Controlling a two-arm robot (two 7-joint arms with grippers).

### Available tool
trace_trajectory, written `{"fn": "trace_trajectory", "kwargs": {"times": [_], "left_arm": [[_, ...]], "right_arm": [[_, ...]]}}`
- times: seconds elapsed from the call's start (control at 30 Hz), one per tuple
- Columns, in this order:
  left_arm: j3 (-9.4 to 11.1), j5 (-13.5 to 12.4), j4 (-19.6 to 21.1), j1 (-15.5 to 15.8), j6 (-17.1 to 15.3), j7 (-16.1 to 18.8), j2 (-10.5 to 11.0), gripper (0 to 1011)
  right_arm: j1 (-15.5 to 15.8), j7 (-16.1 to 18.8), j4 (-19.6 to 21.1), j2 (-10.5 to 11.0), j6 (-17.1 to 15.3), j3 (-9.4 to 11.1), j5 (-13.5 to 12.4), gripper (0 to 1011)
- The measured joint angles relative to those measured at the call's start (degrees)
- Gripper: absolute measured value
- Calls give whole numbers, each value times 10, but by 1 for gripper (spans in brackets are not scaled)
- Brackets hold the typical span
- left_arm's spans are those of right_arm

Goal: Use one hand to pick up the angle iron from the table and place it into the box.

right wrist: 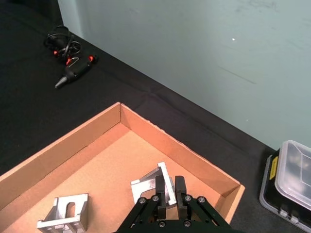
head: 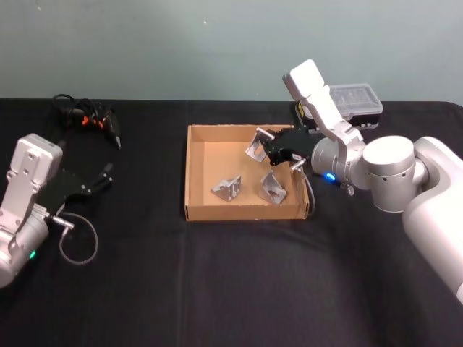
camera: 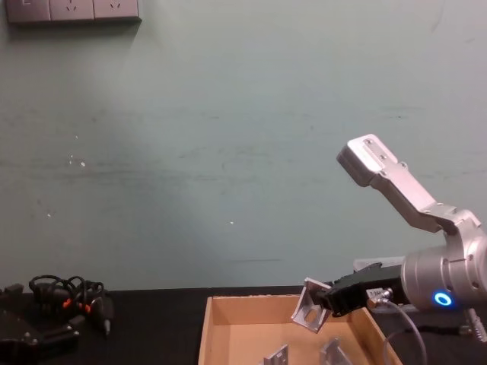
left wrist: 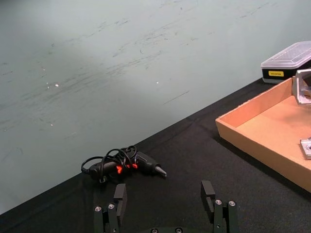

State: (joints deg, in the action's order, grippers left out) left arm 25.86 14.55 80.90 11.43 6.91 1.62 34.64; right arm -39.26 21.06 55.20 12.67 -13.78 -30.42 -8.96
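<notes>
An angle iron (head: 256, 145) was held in the air above the far right part of the box (head: 196, 160), tilted, with the fingers of the right gripper (head: 266, 148) closed on it. In the right wrist view the two fingers (right wrist: 159, 187) were seen pressed on the edge of the bracket. Two more angle irons (head: 227, 189) were lying on the floor of the box, one near the middle and the other (head: 272, 186) more to the right. The box was placed on the black table (head: 217, 275). The left gripper (left wrist: 165, 204) was kept low over the table at the left side, its fingers spread and holding nothing. A black tool with cable (head: 90, 117) was lying at the far left, and a black case with a clear lid (head: 354, 103) behind the box.
</notes>
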Motion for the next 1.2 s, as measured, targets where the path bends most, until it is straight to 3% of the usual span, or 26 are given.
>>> {"fn": "trace_trajectory", "kwargs": {"times": [0.23, 0.97, 1.2], "left_arm": [[0, 0, 0, 0, 0, 0, 0, 1000], [0, 0, 0, 0, 0, 0, 0, 1000], [0, 0, 0, 0, 0, 0, 0, 1000]], "right_arm": [[-11, 11, -30, -13, 4, 3, 10, 130], [-17, 32, -69, -33, 14, 19, 33, 132], [-9, 35, -62, -32, 16, 27, 38, 311]]}}
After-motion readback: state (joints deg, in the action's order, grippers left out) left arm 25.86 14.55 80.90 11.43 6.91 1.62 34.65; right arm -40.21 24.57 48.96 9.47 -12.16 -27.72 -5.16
